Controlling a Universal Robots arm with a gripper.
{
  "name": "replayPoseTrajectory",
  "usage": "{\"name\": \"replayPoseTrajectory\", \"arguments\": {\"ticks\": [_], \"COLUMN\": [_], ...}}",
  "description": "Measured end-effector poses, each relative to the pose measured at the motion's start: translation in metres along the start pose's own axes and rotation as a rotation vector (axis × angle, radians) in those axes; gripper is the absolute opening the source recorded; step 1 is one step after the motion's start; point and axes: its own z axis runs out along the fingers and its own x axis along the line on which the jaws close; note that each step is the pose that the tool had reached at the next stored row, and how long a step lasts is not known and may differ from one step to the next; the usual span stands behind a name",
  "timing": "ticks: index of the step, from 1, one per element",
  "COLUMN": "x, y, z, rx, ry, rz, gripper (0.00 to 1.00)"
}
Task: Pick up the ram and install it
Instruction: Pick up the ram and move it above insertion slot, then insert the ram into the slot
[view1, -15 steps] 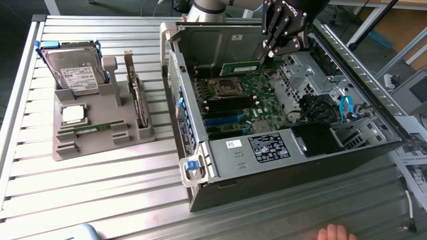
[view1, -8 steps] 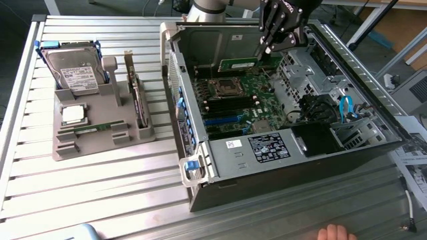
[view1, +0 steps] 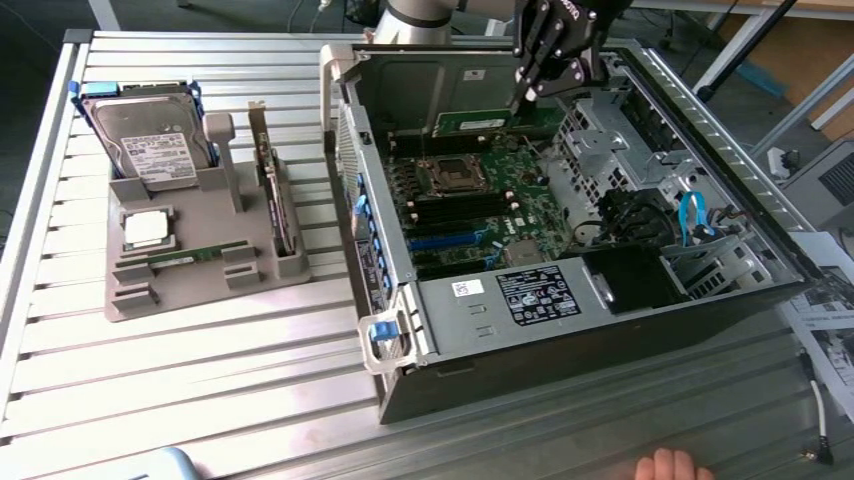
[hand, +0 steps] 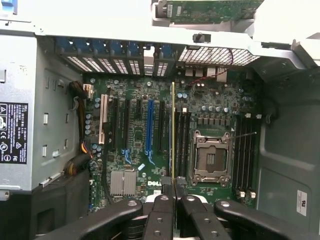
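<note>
Ram (view1: 478, 121): long, narrow, thin green board with small dark chips on its face. In the exterior view it hangs over the open computer case (view1: 561, 330), at about 12 o'clock from the CPU socket (view1: 454, 177) and above the motherboard (view1: 497, 205). Its long axis runs roughly 9 to 3 o'clock, and one free end points to 9.

Gripper (view1: 527, 98) holds the ram near its middle.

In the wrist view the ram (hand: 173, 130) is edge-on, a thin yellow-green line. It runs straight away from the gripper (hand: 173, 192), parallel to the dark memory slots (hand: 182, 145) beside the empty socket (hand: 211, 159). The fingers (hand: 162, 200) pinch the ram near its middle from both sides.
</note>
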Motion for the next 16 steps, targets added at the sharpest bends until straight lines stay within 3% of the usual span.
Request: {"name": "replayPoseTrajectory", "arguments": {"ticks": [16], "x": [-0.0004], "y": [0.0], "z": [0.0001], "rx": [0.0001], "ry": [-0.0001], "rz": [0.001], "gripper": [0.12]}}
